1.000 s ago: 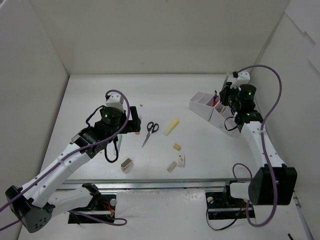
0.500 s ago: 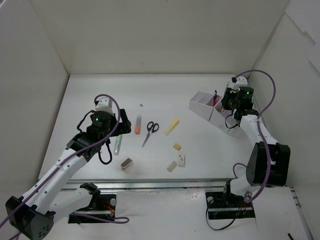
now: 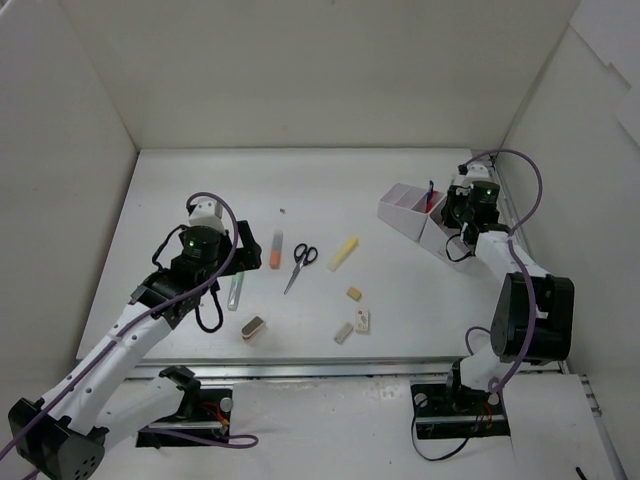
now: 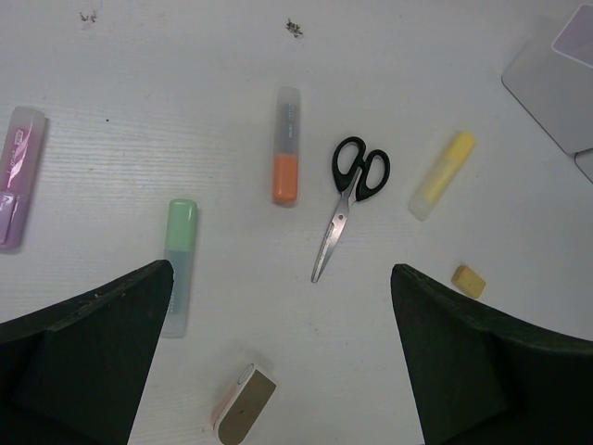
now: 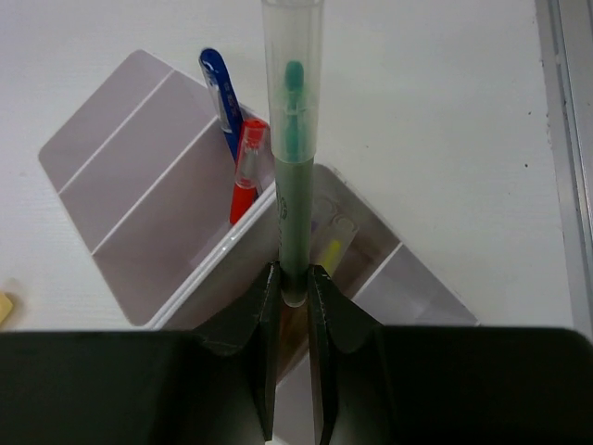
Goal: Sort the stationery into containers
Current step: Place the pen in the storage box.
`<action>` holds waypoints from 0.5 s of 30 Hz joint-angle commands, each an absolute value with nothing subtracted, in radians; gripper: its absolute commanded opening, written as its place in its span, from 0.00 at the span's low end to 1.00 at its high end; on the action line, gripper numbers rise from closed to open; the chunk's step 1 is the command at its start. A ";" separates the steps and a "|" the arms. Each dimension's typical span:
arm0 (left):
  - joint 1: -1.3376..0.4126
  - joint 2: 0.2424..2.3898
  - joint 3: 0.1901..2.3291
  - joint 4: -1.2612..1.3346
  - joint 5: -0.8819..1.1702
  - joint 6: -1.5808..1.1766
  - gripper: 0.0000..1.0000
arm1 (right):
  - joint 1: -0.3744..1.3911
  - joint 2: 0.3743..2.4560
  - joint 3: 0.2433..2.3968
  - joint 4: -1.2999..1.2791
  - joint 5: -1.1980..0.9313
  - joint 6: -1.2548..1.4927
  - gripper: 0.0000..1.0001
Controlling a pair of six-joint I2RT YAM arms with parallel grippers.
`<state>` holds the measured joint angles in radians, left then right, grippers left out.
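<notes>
From above, we see the left jaws over the bench point(image 3: 400, 180), with scissors point(image 3: 303, 262) beside them. Left wrist: jaws spread wide, an orange marker point(image 4: 285, 158) ahead between them. Right wrist: the right jaws clamp a green pen point(image 5: 292, 158) over the tray point(image 5: 120, 185).

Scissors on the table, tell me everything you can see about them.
The scissors have black, plastic-looking loop handles and plain metal blades, shut together. They lie flat on the white table, handles toward the far side, tips slanting near-left. They sit between an orange marker and a yellow marker, touching neither.
</notes>
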<state>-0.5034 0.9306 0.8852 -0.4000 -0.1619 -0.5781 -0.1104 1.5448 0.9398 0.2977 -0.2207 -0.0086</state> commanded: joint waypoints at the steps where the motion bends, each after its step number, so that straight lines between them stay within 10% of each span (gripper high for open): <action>1: -0.497 0.908 0.888 -0.341 -0.178 -0.584 0.99 | -0.112 1.526 0.931 0.390 -0.181 -0.005 0.12; 5: -0.497 0.908 0.888 -0.339 -0.176 -0.583 0.99 | -0.112 1.511 0.934 0.379 -0.201 0.038 0.43; 15: -0.497 0.890 0.893 -0.360 -0.163 -0.574 1.00 | -0.097 1.290 0.919 0.298 -0.199 0.043 0.51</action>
<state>-0.5034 0.9123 0.8726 -0.3962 -0.1577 -0.5781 -0.1085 1.4231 0.9024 0.2886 -0.2111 0.0402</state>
